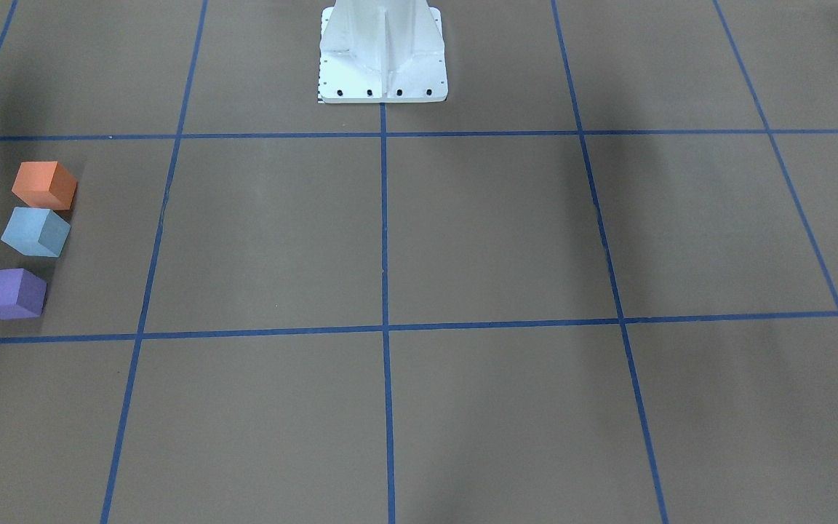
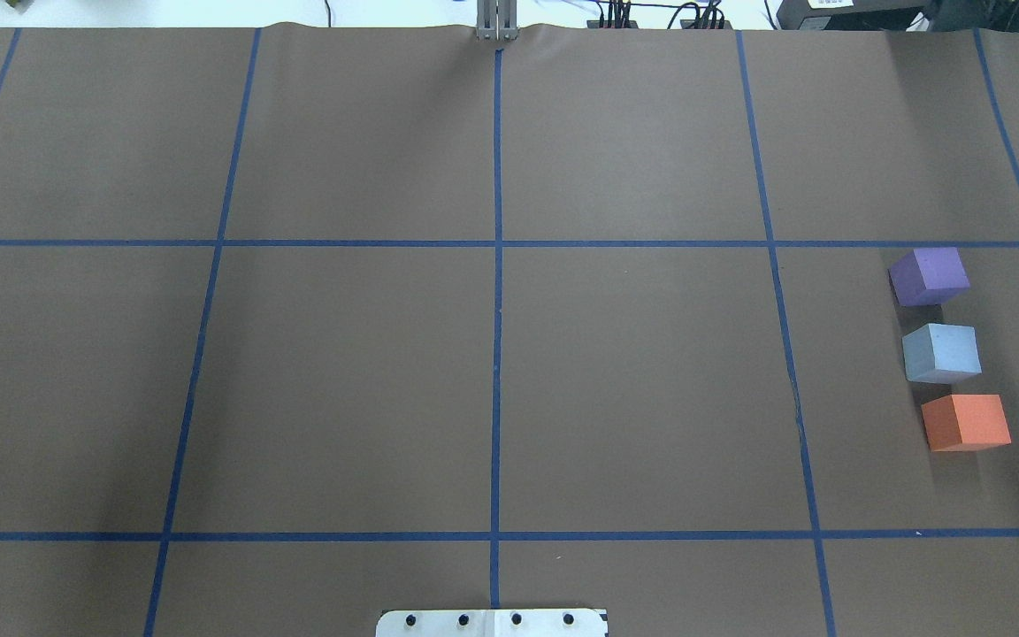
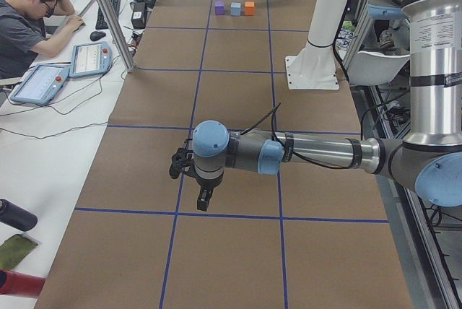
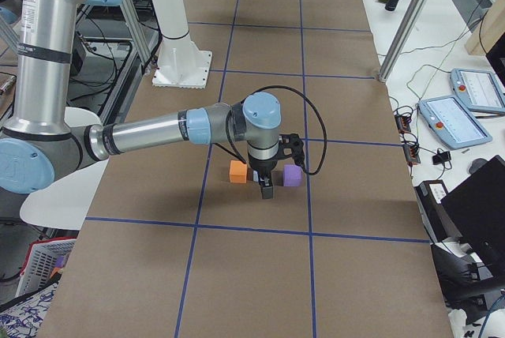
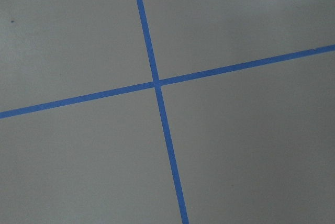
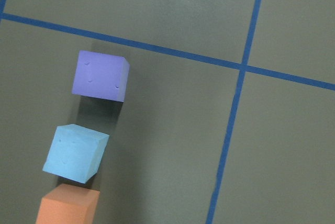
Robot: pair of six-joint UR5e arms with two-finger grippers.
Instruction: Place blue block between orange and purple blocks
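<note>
The blue block sits on the table between the purple block and the orange block, in a row at the robot's right side. The three also show in the front view: orange, blue, purple. The right wrist view shows them from above: purple, blue, orange. My right gripper hangs above the row and hides the blue block in the right side view. My left gripper hangs over a tape crossing far from the blocks. I cannot tell whether either is open or shut.
The white arm pedestal stands at the robot's edge of the table. Blue tape lines divide the brown table into squares. An operator sits at a side bench with tablets.
</note>
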